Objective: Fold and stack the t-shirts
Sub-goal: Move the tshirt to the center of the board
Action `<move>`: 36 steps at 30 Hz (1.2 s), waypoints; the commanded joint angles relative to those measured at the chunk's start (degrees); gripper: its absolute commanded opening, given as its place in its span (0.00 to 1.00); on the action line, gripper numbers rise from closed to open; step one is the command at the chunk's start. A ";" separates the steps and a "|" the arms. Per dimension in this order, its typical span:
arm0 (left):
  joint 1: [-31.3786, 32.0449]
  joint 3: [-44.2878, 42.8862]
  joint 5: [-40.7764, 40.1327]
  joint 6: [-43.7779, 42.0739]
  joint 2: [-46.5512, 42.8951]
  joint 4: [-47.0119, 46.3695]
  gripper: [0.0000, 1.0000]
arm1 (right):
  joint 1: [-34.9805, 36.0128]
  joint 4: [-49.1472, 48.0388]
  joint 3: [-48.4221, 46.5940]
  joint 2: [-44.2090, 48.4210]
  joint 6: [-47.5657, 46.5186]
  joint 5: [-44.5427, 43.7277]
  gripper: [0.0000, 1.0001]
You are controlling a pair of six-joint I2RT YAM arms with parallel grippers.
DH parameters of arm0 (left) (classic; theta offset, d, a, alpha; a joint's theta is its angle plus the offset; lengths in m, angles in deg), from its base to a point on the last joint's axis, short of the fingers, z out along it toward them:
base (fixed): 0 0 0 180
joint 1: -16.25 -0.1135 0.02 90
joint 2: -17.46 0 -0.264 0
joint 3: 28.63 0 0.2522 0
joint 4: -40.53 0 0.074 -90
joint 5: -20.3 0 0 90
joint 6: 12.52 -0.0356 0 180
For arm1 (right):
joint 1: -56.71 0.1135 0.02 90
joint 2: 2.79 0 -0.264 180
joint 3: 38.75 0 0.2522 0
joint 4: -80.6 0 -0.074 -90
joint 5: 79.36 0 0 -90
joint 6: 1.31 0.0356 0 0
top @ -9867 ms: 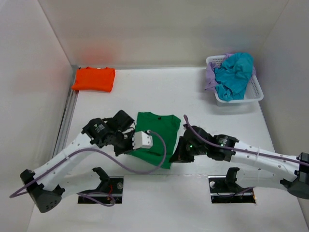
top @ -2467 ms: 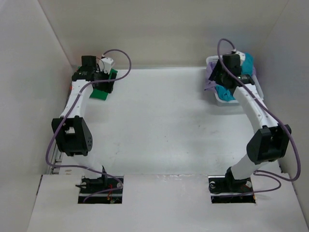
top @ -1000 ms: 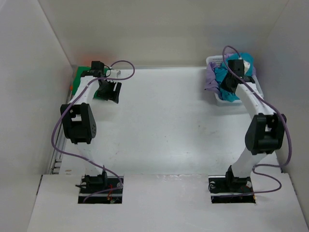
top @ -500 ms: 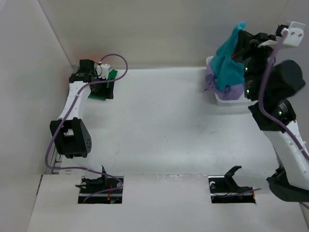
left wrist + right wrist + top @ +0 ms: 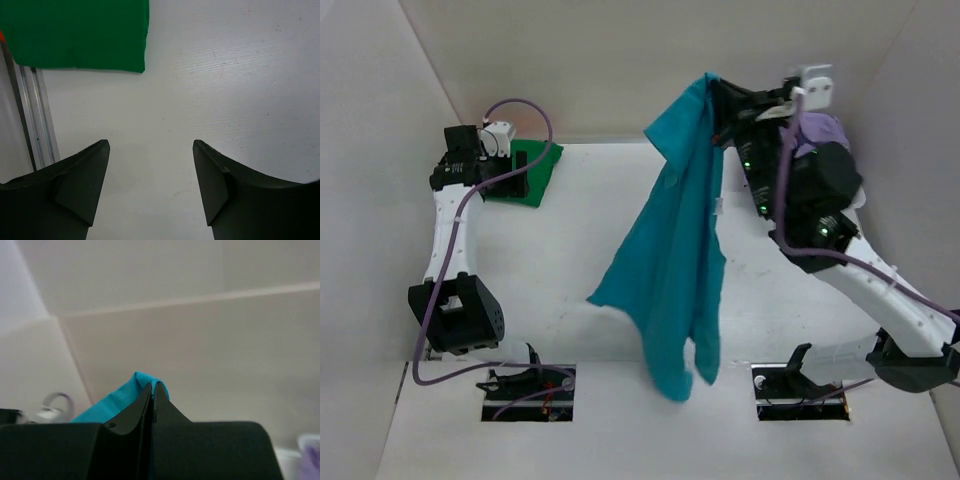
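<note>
High above the counter (image 5: 600, 210), the right pincer (image 5: 152, 386) grips the teal t-shirt (image 5: 675, 260); the left pincer (image 5: 150, 148) gapes near the folded green t-shirt (image 5: 75, 32).

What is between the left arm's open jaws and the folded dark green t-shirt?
Just bare white tabletop, right up to the folded dark green cloth t-shirt; the left wrist view shows it.

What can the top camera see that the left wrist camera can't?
Only the top camera shows the teal shirt dangling from the right hand, the lavender shirt behind that arm, and both arms. Only the left wrist camera shows the left hand up close, its dark fingers spread wide with nothing between them. Both show the folded green shirt and the white table.
</note>
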 commanded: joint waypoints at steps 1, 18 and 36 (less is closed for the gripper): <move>-0.16 0.94 1.12 0.87 -3.06 -2.40 0.67 | -8.01 4.77 5.53 -1.54 13.09 -0.21 0.00; 11.78 17.79 -6.68 -18.19 1.59 1.39 0.65 | -25.54 30.98 19.84 -16.77 35.53 17.11 0.79; 19.53 25.11 -2.05 -13.98 14.25 -4.60 0.62 | -6.29 27.12 52.92 -13.40 63.94 26.16 0.67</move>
